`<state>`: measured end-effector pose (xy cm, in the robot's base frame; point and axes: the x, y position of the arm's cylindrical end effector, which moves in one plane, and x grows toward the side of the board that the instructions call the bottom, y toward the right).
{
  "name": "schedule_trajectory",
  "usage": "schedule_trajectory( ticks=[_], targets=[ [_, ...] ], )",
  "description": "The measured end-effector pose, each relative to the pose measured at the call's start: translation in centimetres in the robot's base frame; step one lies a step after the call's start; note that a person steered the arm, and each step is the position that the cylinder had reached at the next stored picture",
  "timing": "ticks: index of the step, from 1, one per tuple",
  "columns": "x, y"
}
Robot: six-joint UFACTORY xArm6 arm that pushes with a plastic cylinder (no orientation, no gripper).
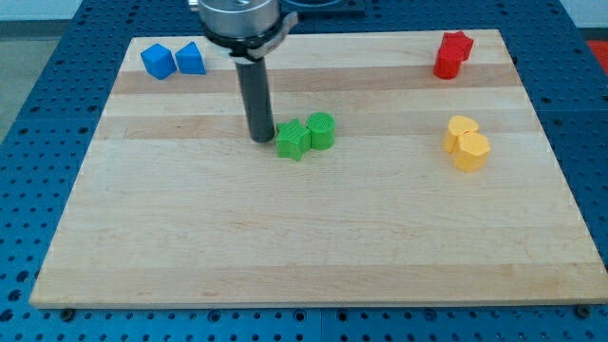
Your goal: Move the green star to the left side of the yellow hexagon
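My tip: a bare rod with no claw to spread or pinch, sitting just left of the green star.
Green star: touching the green cylinder on its right.
Yellow hexagon: lying well apart, at the view's right.

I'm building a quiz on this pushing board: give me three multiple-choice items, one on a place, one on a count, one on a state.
1. Where is my tip relative to the green star?
A. at its view-left side
B. at its view-right side
C. far below it

2. How many blue blocks are on the board?
A. one
B. two
C. four

3. How do the green star and green cylinder stand?
A. stacked
B. side by side, close together
C. at opposite edges

Key: 1 A, the rod ends just left of the star. 2 B, two sit at the top left. 3 B, the cylinder sits right beside the star.
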<state>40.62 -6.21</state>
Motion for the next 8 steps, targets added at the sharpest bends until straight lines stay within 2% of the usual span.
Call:
schedule_trajectory(
  ticks=[3,6,7,8],
  targets=[
    [3.5,6.6],
    [4.1,15.1],
    [4.1,15.4],
    [4.1,13.0]
  ],
)
